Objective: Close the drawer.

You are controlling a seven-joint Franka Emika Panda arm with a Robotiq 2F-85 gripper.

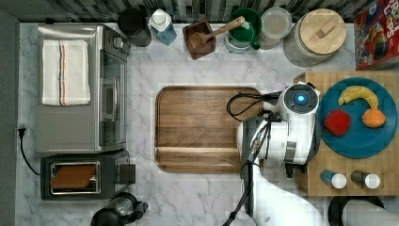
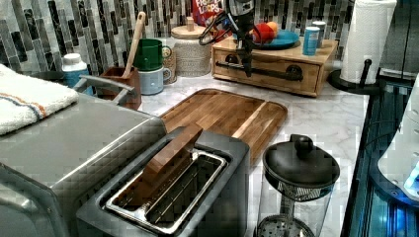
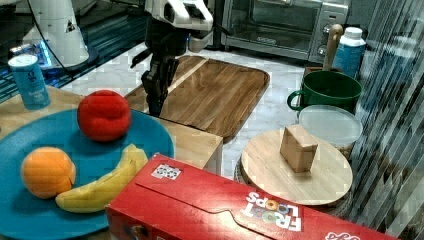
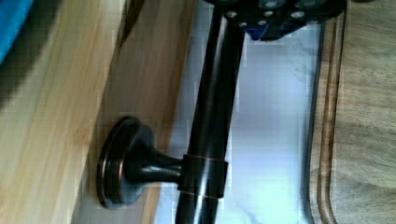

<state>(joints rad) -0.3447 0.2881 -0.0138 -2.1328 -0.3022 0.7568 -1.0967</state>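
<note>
The end effector (image 2: 245,66) hangs straight down in front of the drawer (image 2: 264,69), its dark fingers at the long black bar handle (image 2: 267,72). In the left view the fingers overlap the bar near its left mount, but whether they are apart or clamped on it cannot be told. The wrist view looks along the handle (image 4: 211,121) from close by: the bar runs up under the end effector's body, one round dark mount (image 4: 122,163) joins it to the light wood drawer front (image 4: 140,70), and white marble counter (image 4: 275,116) lies between the drawer front and the edge of the dark wooden tray (image 4: 364,116).

The drawer sits in the light wood block (image 2: 276,52) at the far end of the counter in the left view, its front about flush with the block's face. The top view hides the drawer under the arm (image 1: 287,127) and shows the block top (image 1: 371,176) at the top view's right, with the blue plate (image 1: 360,141) bearing a banana (image 1: 358,94), a red fruit (image 1: 337,122) and an orange (image 1: 374,117), and two small shakers (image 1: 334,180) beside it. The right view shows the end effector (image 3: 155,95) descending past the block's far edge, between the plate (image 3: 30,130) and the tray (image 3: 215,95), with a cereal box (image 3: 225,210) in the foreground.
</note>
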